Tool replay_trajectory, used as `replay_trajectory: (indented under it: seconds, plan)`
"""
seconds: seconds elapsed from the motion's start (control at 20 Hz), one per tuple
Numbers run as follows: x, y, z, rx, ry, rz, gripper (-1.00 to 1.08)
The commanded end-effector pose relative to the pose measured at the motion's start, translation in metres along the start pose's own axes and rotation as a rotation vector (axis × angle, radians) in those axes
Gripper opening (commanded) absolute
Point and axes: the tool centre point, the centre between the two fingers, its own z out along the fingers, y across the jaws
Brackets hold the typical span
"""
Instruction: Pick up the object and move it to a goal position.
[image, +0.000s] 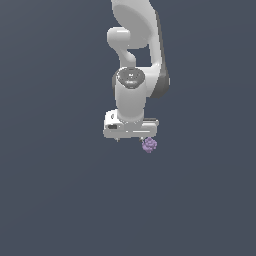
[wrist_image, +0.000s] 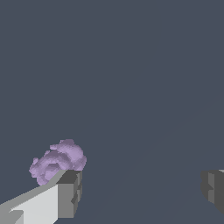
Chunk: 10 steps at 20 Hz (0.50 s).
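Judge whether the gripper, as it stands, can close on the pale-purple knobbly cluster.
Probably not yet: the open gripper has the cluster beside one fingertip, outside the gap, though nothing blocks a small sideways shift.

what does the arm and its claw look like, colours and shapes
The arm is glossy white with rounded, tubular links, a dark grey band down one side and a grey disc cap on a joint. The claw has a flat white boxy body. In the wrist view its fingers are pale with dark grey blocky pads.

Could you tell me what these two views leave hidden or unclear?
- Exterior view: the pincer fingertips are mostly hidden beneath the hand body.
- Wrist view: one finger hides part of the purple object, so contact is unclear.
- Wrist view: the other finger is cut off by the edge.
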Motion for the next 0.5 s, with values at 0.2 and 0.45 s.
replay_trajectory:
  seconds: [0.2, 0.45]
  plan:
    - [-0.004, 0.001, 0.005, 0.008, -0.016, 0.0, 1.0]
    - [-0.011, 0.002, 0.013, 0.022, -0.043, -0.006, 1.0]
